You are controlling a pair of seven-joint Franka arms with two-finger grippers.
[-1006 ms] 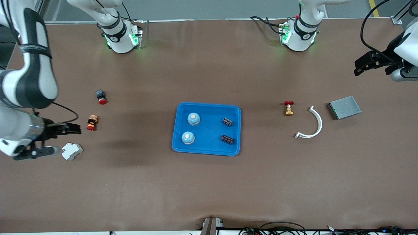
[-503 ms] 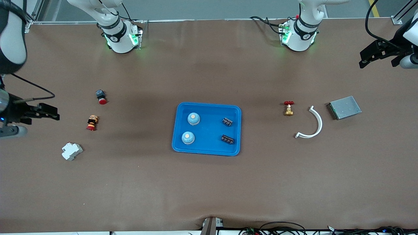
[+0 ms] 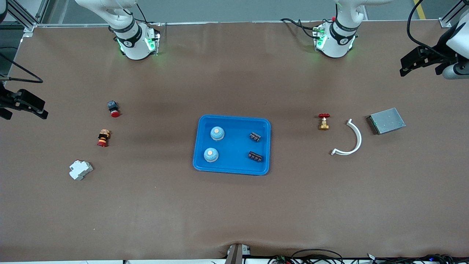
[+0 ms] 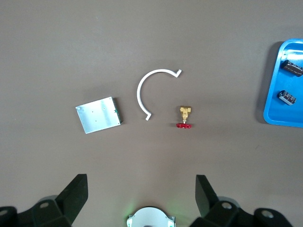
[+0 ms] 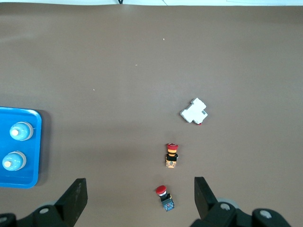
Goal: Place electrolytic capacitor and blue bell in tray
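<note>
Both bells (image 3: 217,133) and both capacitors (image 3: 255,137) are seen in the tray (image 3: 234,170). Left end effector (image 3: 417,61) and right end effector (image 3: 27,104), both released and empty, have been withdrawn to the desk ends. Task judged complete.

You're looking at a robotics lab bench. Two arm bases (image 3: 136,42) are bolted along a brown-matted table (image 3: 234,212), aluminium framing (image 3: 22,16) at its corner.

Two blue bells (image 3: 217,133), two capacitors (image 3: 255,137), one tray (image 3: 234,168).
</note>
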